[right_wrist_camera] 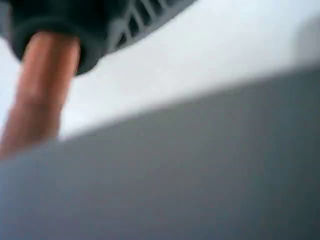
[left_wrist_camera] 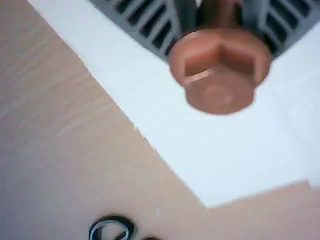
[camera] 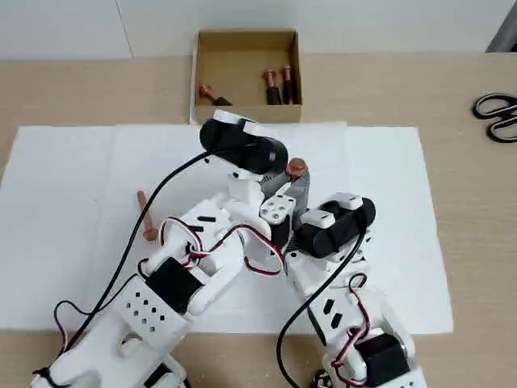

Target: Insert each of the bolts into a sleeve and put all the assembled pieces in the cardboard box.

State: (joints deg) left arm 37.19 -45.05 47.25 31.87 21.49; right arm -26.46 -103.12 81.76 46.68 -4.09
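On your left, a loose bolt (camera: 146, 217) lies on the white paper sheet (camera: 65, 242) that covers most of the table (camera: 81, 89), right beside your left arm.

At the far edge of the sheet, left of centre, stands the cardboard box (camera: 196, 73), open at the top. You already have three assembled pieces in it. One (camera: 212, 95) lies at the near left corner, and two (camera: 272, 86) (camera: 287, 83) sit side by side against the right wall, copper heads pointing away from you.

Near the middle of the sheet, just this side of the box, your left gripper (camera: 292, 183) is closed on a bolt (left_wrist_camera: 219, 70). Its ribbed grey fingers (left_wrist_camera: 135, 20) sit on either side of the shank just behind the hexagonal head, and the head sticks out past the fingertips, clear of the paper. In the right wrist view the shank (right_wrist_camera: 42, 90) of this bolt comes out of a dark sleeve (right_wrist_camera: 50, 30), so the bolt is at least partly inside the sleeve.

Your right gripper (camera: 283, 212) is close up against the left one, on the near side of it. You cannot tell from these views whether it is open or closed, or whether it has hold of anything.

At the far right of the table, off the paper, lies a pair of black-handled scissors (camera: 497, 115).
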